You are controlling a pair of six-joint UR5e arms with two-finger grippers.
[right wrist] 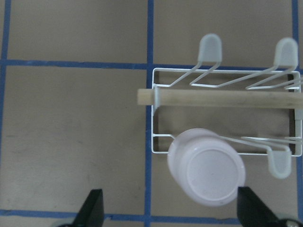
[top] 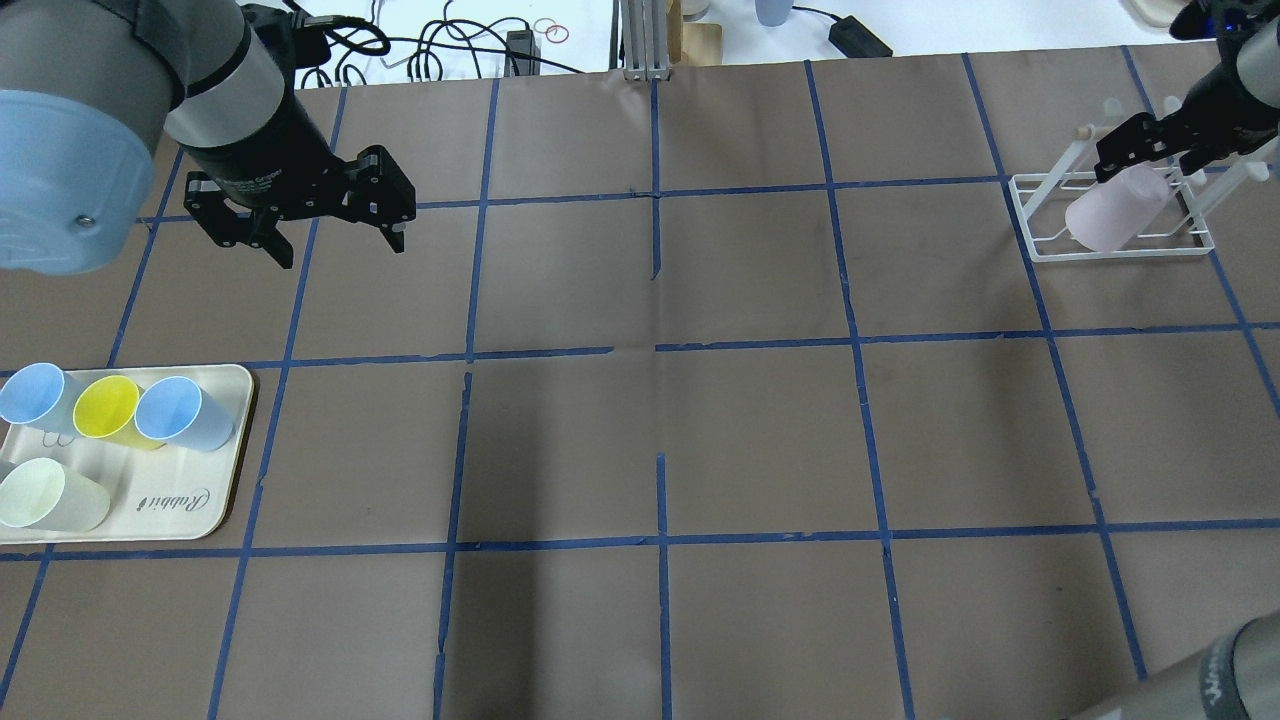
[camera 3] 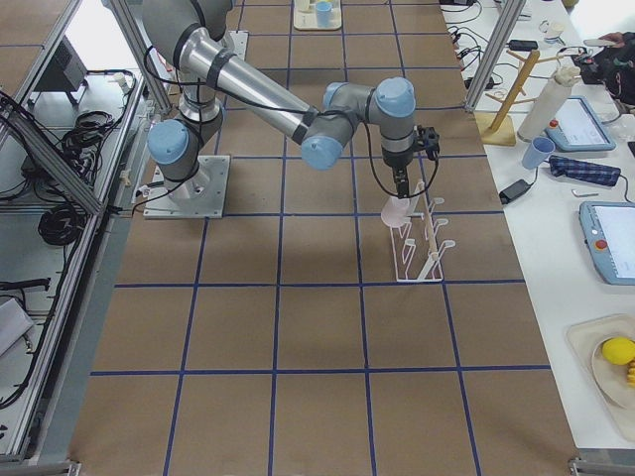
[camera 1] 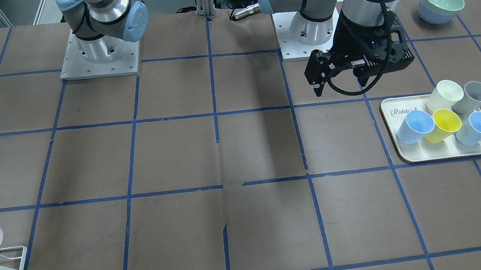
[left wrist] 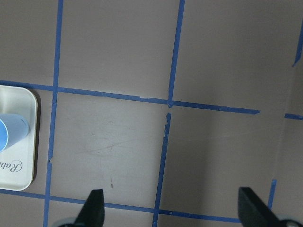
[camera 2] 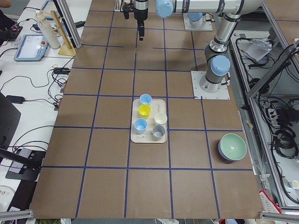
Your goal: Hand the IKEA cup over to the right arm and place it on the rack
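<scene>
The pale pink IKEA cup [top: 1110,215] hangs upside down and tilted on a peg of the white wire rack [top: 1040,245] at the table's far right. The right wrist view shows the cup's base [right wrist: 207,172] over the rack [right wrist: 222,75]. My right gripper [top: 1145,155] is open just above the cup, its fingertips [right wrist: 94,210] wide apart and clear of it. My left gripper [top: 340,250] is open and empty above bare table on the left, away from the cup.
A cream tray [top: 200,510] at the near left holds several pastel cups: two light blue, one yellow [top: 108,408], one cream and one grey [camera 1: 474,97]. Stacked bowls [camera 1: 440,3] sit beyond the left arm's base. A wooden bar [right wrist: 218,98] runs along the rack.
</scene>
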